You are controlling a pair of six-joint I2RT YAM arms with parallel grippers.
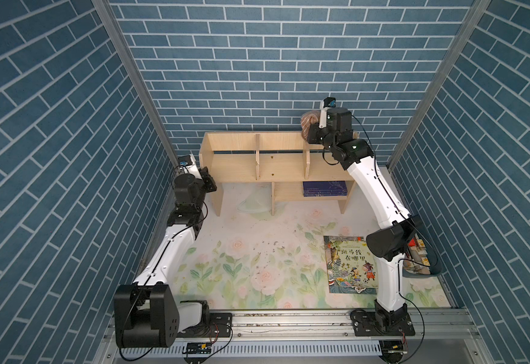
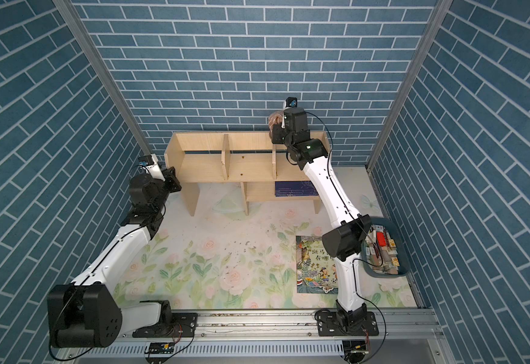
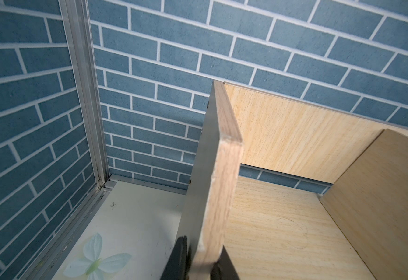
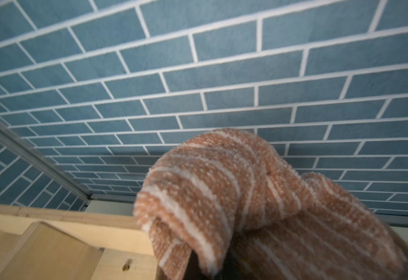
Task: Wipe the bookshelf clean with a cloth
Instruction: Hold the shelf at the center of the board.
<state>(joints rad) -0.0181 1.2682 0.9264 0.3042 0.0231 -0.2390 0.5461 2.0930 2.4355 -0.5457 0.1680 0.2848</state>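
The pale-wood bookshelf (image 1: 276,170) (image 2: 204,167) stands against the back wall, with two dividers on its upper board. My left gripper (image 1: 208,182) (image 3: 204,264) is shut on the front edge of the bookshelf's left side panel (image 3: 222,181), one black finger (image 3: 181,257) on each face. At the shelf's upper right, my right gripper (image 1: 312,132) (image 4: 205,271) is shut on the bunched tan-and-cream striped cloth (image 1: 307,121) (image 2: 274,118) (image 4: 246,194). The cloth sits by the top of the right-hand divider and back board (image 4: 52,247). It hides the right fingers.
A colourful picture book (image 1: 350,264) lies on the floral mat at the right. A dark blue book (image 1: 325,188) lies in the lower cubby. A blue-grey basket (image 2: 405,252) of small items stands by the right wall. Dark crumbs (image 1: 270,252) dot the mat's middle.
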